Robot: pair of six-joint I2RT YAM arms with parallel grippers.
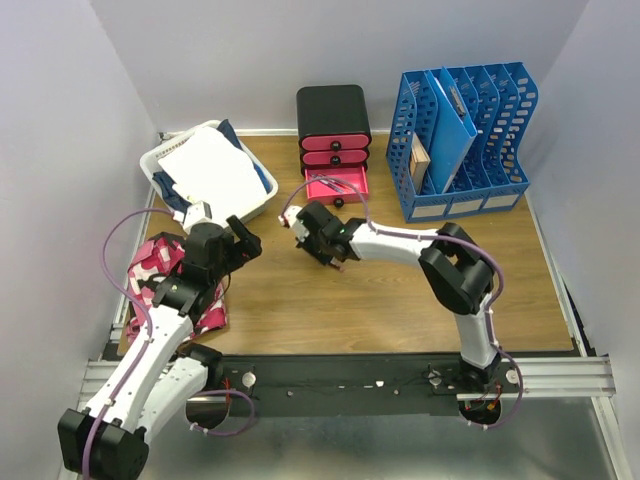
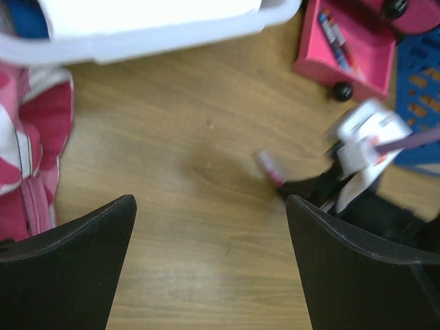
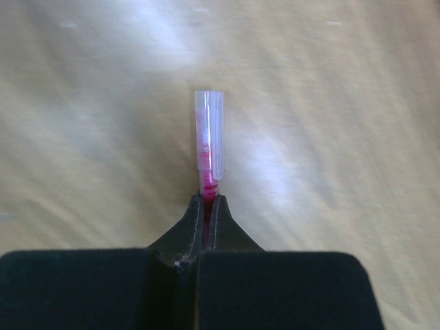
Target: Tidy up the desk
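Pinching the tail end of a slim red pen point(image 3: 208, 137), the right fingers point(image 3: 208, 214) are closed tight around it above the middle of the tabletop point(image 1: 400, 290). This brown wood-grain laminate surface spans the whole scene, with a metal rail along its near edge. The left fingers point(image 1: 244, 236) are spread wide and hold nothing, hovering just left of the middle.

The grip looks risky. Only the very tips hold the pen, and its barrel is smooth, round plastic with a clear glossy cap, so it could swivel or slide out if the arm moves fast. A small open red drawer point(image 1: 335, 186) lies just beyond the pen towards the far edge. It is a shallow, narrow plastic tray with other pens already inside. If that is the target, a tilted pen could catch on its front wall and fall out. The two arms are also near each other, so a careless sweep could make them collide.

Near the far left corner, a white plastic tray point(image 1: 155, 162) with rounded corners holds flat white papers point(image 1: 210, 170). A soft pink patterned fabric pouch point(image 1: 155, 262) lies by the left edge. A rigid blue slotted file rack point(image 1: 465, 130) stands at the far right corner.
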